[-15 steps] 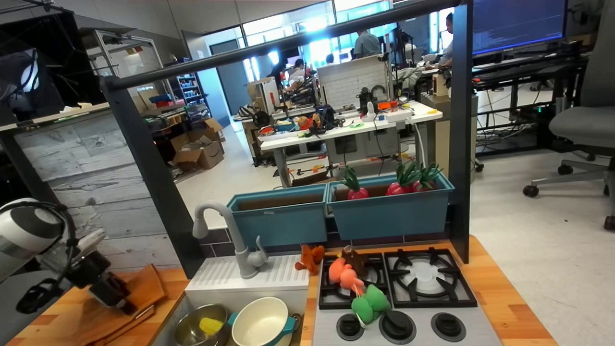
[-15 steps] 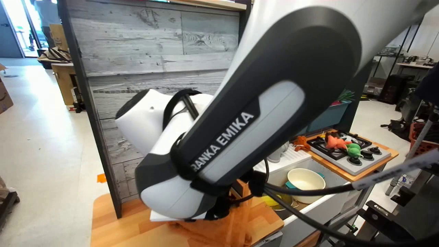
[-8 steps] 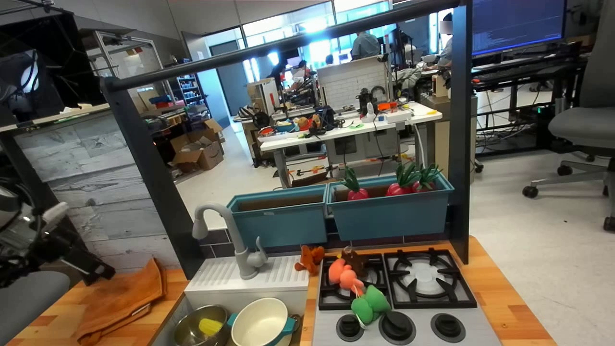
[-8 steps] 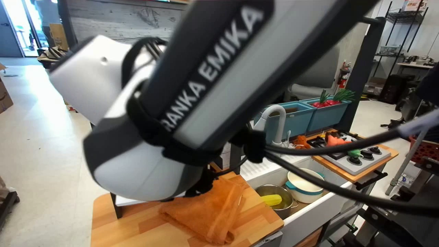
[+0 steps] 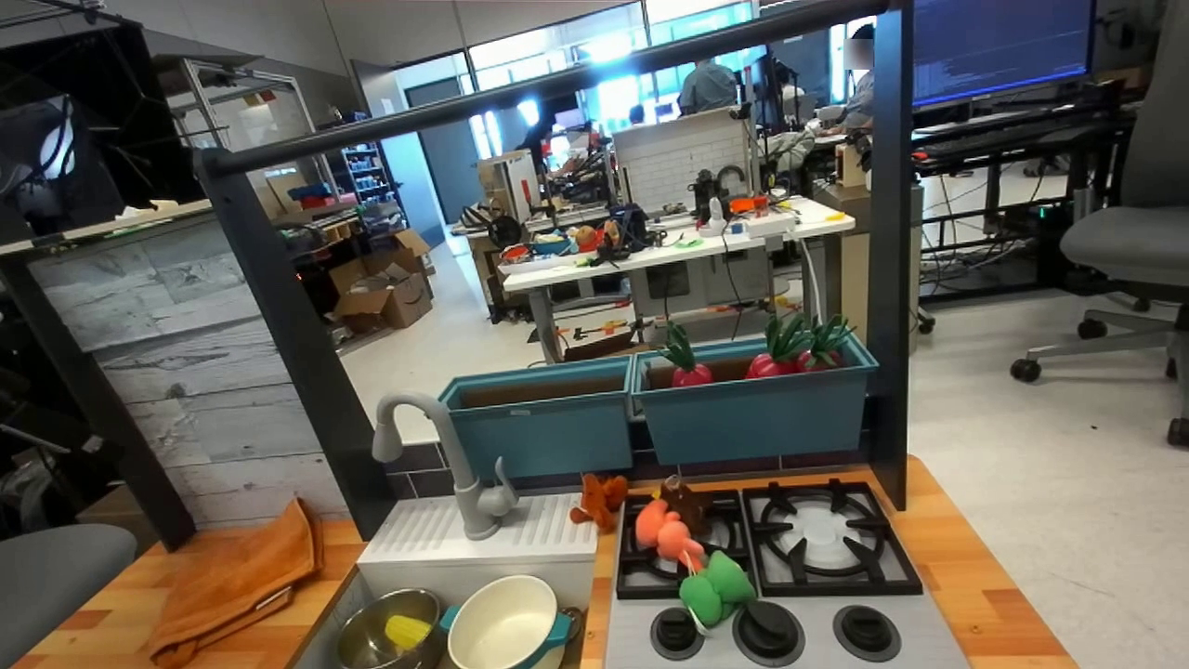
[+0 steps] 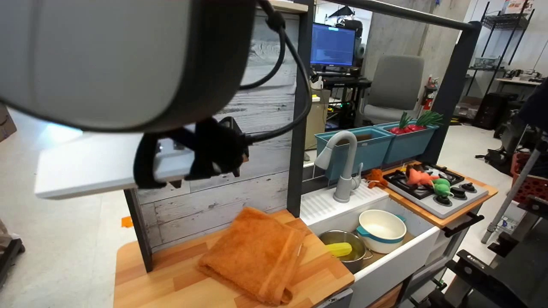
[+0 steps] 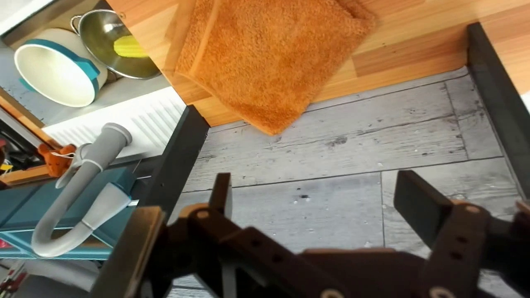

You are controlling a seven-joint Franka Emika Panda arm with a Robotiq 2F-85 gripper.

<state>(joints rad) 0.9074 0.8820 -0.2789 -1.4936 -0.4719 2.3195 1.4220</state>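
Orange terrycloth towel (image 6: 252, 256): saw it lying folded on the butcher-block countertop (image 6: 171, 293) in both exterior views, near the white apron-front sink (image 6: 398, 269). Found the gripper (image 7: 316, 196) spread wide in the wrist view, with black fingers (image 7: 419, 203) well apart and a weathered gray plank panel (image 7: 331, 145) visible through the gap. Located the towel beyond those fingers, apart from both, with one corner overlapping the panel in that view; could not tell whether touching it. Made out the white-and-black robot arm (image 6: 111, 64) in an exterior view, filling the upper left, well apart from the towel. Noted a steel pot (image 5: 358, 641) inside the sink, holding a yellow corn cob (image 5: 406, 632), and just beside it a cream pot with teal handles (image 5: 506, 618). Spotted a gray gooseneck faucet (image 5: 455, 441) rising from the ridged white drainboard (image 5: 548, 523), two teal planters (image 5: 539, 441) behind, and three red radishes (image 5: 773, 365) with green tops in the planter nearer the stovetop (image 5: 817, 609). Saw a coral plush toy (image 5: 667, 532) and a brown plush toy (image 5: 687, 506) together on that stovetop, a green plush toy (image 5: 717, 587) just in front by the control knobs (image 5: 769, 632), and a rust-orange plush toy (image 5: 599, 502) at the drainboard's edge. Glimpsed a gray office chair (image 5: 1129, 246) and a monitor (image 5: 1003, 46) farther back.
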